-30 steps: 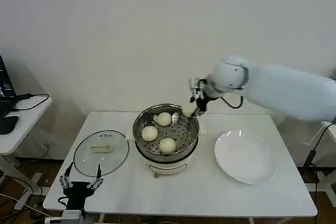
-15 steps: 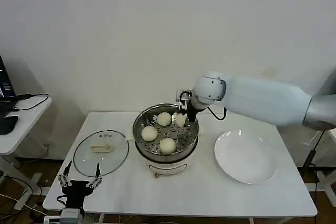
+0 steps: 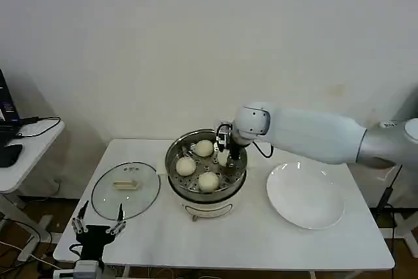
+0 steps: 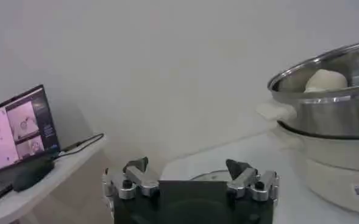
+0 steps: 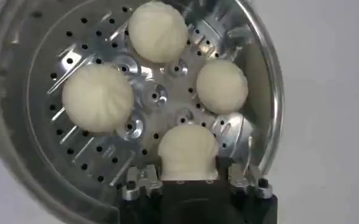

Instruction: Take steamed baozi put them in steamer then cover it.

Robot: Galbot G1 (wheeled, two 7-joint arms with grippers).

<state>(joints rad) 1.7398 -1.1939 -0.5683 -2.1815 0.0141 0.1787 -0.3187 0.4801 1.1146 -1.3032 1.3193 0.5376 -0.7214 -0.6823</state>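
The steamer (image 3: 175, 176) stands mid-table with three steamed baozi (image 3: 204, 147) (image 3: 186, 165) (image 3: 208, 180) on its perforated tray. My right gripper (image 3: 225, 153) reaches into the pot from the far right side, shut on another baozi (image 5: 188, 151) held just above the tray (image 5: 161, 94). The three loose buns (image 5: 157, 30) (image 5: 97, 97) (image 5: 222, 86) lie beyond it. The cover (image 3: 125, 189), a glass lid with a cream handle, lies flat on the table left of the steamer. My left gripper (image 3: 98, 227) waits open at the table's front left edge, near the cover.
A white plate (image 3: 305, 194) sits right of the steamer. A side table with a laptop (image 4: 17, 128) and cable stands at the far left. The steamer's steel wall (image 4: 325, 106) rises to the right of the left gripper (image 4: 186, 167).
My right gripper has carried the baozi leftward and down, from over the steamer's far right rim into the pot. The left arm has not moved.
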